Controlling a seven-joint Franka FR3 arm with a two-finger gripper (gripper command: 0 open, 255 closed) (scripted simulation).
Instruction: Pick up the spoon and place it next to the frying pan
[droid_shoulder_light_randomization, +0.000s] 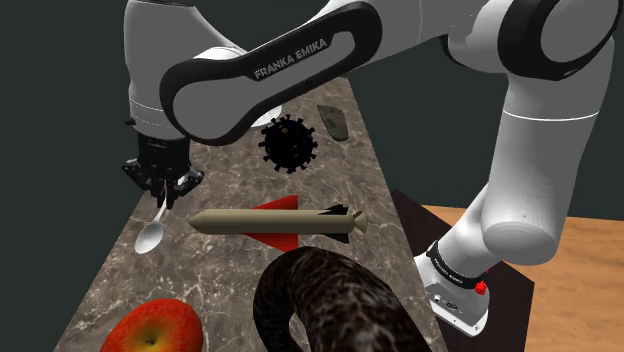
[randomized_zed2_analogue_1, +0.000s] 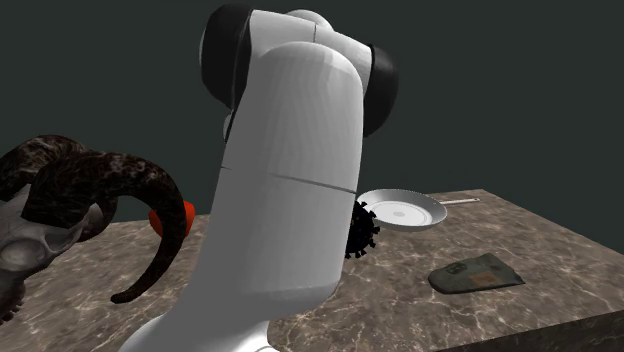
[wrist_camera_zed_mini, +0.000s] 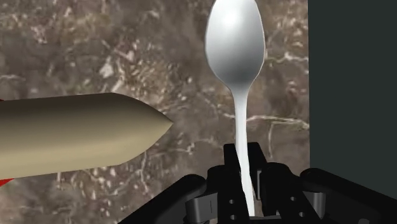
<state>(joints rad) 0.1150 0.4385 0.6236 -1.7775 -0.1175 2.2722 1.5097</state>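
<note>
Spoon (wrist_camera_zed_mini: 235, 44) handle clamped in jaws; bowl perhaps touching counter (wrist_camera_zed_mini: 95, 51), near its edge.

Spoon (wrist_camera_zed_mini: 235, 46) handle tight in gripper (wrist_camera_zed_mini: 245, 162), tan rocket nose (wrist_camera_zed_mini: 89, 135) beside, marble surf. (wrist_camera_zed_mini: 95, 51) below

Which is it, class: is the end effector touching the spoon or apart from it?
Touching. In the wrist view the end effector clasps the spoon by its handle, no gap either side.

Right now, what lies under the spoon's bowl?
Bare brown marbled countertop, near its edge; the missile, with its tan nose, lies beside, not beneath. The gripper covers the spoon handle's end.
</note>
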